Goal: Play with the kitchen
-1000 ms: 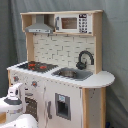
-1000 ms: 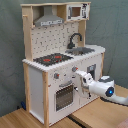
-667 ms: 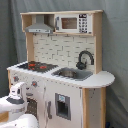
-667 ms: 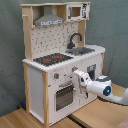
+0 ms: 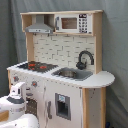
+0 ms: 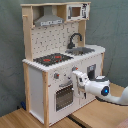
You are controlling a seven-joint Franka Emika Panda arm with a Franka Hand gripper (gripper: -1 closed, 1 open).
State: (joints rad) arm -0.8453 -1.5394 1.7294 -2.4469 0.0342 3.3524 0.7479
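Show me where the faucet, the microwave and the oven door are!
faucet (image 5: 85,58), first exterior view, on its black curved neck.
microwave (image 5: 73,23), first exterior view, on its front window.
oven door (image 6: 63,96), second exterior view, on its dark window.

Tool (image 6: 76,76) now closer to the kitchen (image 6: 37,80) front, by the knobs.

Grey curtain backdrop (image 5: 116,50) behind; light wooden tabletop (image 6: 90,116) underneath.
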